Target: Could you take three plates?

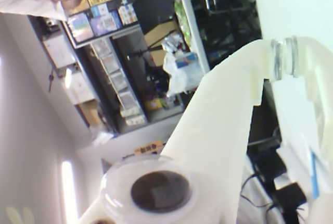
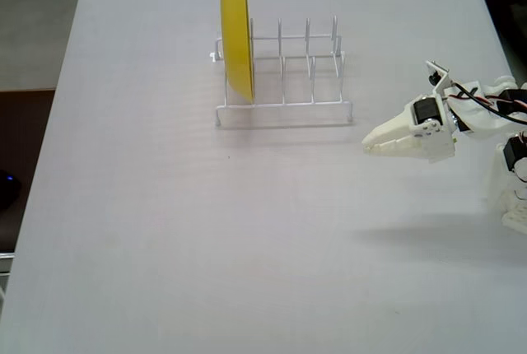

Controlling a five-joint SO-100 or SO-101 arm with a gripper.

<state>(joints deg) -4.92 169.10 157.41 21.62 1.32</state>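
**Yellow plate alone in the rack, arm held off to the right**

Neither the cream-white nor the light blue plate is seen in either view, so their position, look and heading cannot be told; the orange-red plate is partly seen in a person's hand at the top left of the wrist view. The only other plate shown is the yellow plate (image 2: 238,29), which is stood on edge in the leftmost slot of the white wire rack (image 2: 284,74) in the fixed view. It is seen nearly edge-on, as a narrow upright crescent with its long axis running up and down the picture; its faces are turned to the left and right of that view. Its surface is a plain, even yellow. The other slots of the rack are bounded by thin upright wires, and the rack is set on the pale table (image 2: 206,239), toward the far edge.

The gripper (image 2: 368,143) is held above the table to the right of the rack, well apart from it, with its tip pointed left. Its jaws are seen brought together to a point, with nothing held between them. A shadow is cast on the table below the arm.

In the wrist view the camera is aimed away from the table: white parts of the arm and blurred room clutter are shown.
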